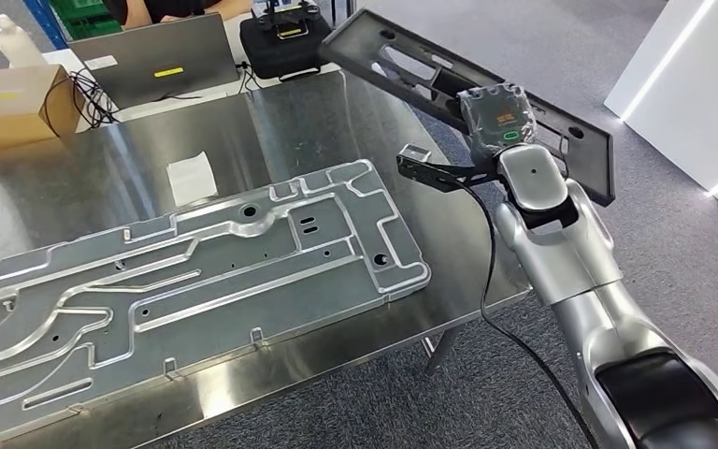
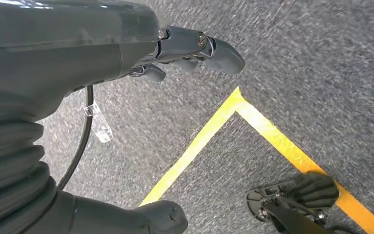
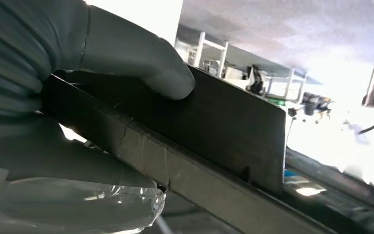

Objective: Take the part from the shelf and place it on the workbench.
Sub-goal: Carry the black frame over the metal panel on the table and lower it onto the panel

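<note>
While the right hand holds the black frame part aloft, the task stands at the carry-and-place step: the part is off the shelf but not yet on the bench. In the head view the long part hangs tilted above the bench's far right corner, one end over the steel top, the other out over the carpet. In the right wrist view the grey thumb presses on the part's flat face, with the rest of the hand wrapped under its edge (a firm clamp, as far as can be judged).

The left hand hangs over the grey carpet near a yellow floor line, fingers curled loosely with nothing in them.

A large machined aluminium plate lies on most of the near bench surface; a white paper slip lies beyond it. A laptop, a cardboard box and a black case stand at the far edge.

Next move, as judged: swing the part inward over bare steel beyond the plate, level it, lower it until it rests, then release. Clearance from the plate and the laptop requires attention.
</note>
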Controlling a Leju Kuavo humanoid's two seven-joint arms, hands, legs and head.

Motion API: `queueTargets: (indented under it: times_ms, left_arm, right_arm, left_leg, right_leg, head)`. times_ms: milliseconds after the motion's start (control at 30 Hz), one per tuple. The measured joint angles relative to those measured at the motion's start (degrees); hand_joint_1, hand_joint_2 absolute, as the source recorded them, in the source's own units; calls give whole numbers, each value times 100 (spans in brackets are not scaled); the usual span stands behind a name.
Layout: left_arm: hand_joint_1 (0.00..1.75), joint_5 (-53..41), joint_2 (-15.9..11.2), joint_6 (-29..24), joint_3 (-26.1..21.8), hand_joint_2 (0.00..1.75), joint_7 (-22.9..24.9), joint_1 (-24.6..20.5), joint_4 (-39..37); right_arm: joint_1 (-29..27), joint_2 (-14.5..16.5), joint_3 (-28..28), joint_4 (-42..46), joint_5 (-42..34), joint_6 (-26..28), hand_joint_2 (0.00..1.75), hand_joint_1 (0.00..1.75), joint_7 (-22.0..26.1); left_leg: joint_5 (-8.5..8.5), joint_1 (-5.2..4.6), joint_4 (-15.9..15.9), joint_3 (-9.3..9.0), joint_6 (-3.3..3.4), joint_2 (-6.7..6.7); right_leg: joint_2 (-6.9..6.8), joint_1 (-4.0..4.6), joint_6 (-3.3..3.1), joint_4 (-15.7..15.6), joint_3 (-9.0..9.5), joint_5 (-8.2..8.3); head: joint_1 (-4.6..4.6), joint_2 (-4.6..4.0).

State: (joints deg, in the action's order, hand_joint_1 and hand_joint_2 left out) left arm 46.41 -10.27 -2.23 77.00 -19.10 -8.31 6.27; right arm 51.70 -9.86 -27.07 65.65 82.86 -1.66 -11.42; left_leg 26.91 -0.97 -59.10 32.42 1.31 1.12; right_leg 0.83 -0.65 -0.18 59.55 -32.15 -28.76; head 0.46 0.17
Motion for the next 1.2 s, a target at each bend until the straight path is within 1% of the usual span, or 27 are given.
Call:
queueTargets:
  times_ms: [167, 267, 333, 467, 667, 867, 1000, 1100, 1167, 1200]
  left_arm:
    - [0, -25, -14, 7, 67, 175, 35, -65, 37]
    - [0, -61, -15, 54, 114, 175, 6, -83, 42]
    - [0, -87, -15, 98, 143, 175, -33, -106, 50]
    - [0, -93, -14, 133, 157, 175, -83, -212, 83]
    - [0, -21, -14, 102, 156, 175, -25, -328, 95]
    - [0, 127, -28, 68, 132, 175, 91, -386, 95]
    - [0, 189, -38, 65, 110, 175, 120, -409, 95]
    - [0, 380, -73, 54, -3, 175, 182, -442, 95]
    - [0, 459, -97, 53, -82, 175, 203, -444, 95]
    - [0, 471, -104, 53, -102, 175, 205, -443, 95]
  right_arm:
    - [288, 74, -328, -462, 93, -28, 175, 175, 52]
    - [419, 123, -548, -637, 159, -66, 175, 175, 277]
    - [467, 213, -714, -752, 132, -60, 175, 175, 476]
    - [437, 556, -987, -898, -94, 54, 175, 175, 748]
    - [268, 1125, -1353, -932, -437, 115, 175, 175, 915]
    - [192, 1551, -1631, -932, -750, 81, 175, 175, 1079]
    - [176, 1677, -1723, -932, -819, 47, 175, 175, 1105]
    - [152, 2014, -2004, -933, -1032, -56, 175, 175, 1169]
    - [149, 2169, -2149, -934, -1130, -84, 175, 175, 1186]
    - [150, 2200, -2185, -934, -1149, -85, 175, 175, 1187]
  left_leg:
    - [0, 0, 0, 2, 0, 3]
    - [0, 0, 0, 4, 0, 3]
    - [1, 1, 0, 4, 0, 0]
    - [1, 2, 0, 1, -1, -6]
    - [0, 8, 1, 2, -1, -4]
    - [1, 8, 2, 4, -2, -7]
    - [1, 8, 1, 4, -2, -8]
    - [1, 8, 1, 5, -2, -7]
    - [1, 8, 1, 6, -2, -6]
    - [1, 7, 1, 6, -2, -6]
  right_leg:
    - [-3, 0, 0, -2, -1, 0]
    - [-2, 1, 0, -3, -1, -1]
    - [4, 2, 0, -4, -1, -1]
    - [10, 4, 0, -4, -3, 0]
    - [6, 10, 0, -3, -3, -1]
    - [13, 11, 0, -3, -3, -1]
    - [14, 11, 0, -4, -3, -1]
    - [10, 13, 0, -5, -3, -1]
    - [9, 15, 0, -5, -2, -1]
    - [9, 17, 0, -6, -1, -1]
  head:
    - [0, 0]
    - [1, 0]
    - [2, 0]
    - [0, 0]
    - [-1, 0]
    - [2, 0]
    - [2, 0]
    - [2, 0]
    - [2, 0]
    - [2, 0]
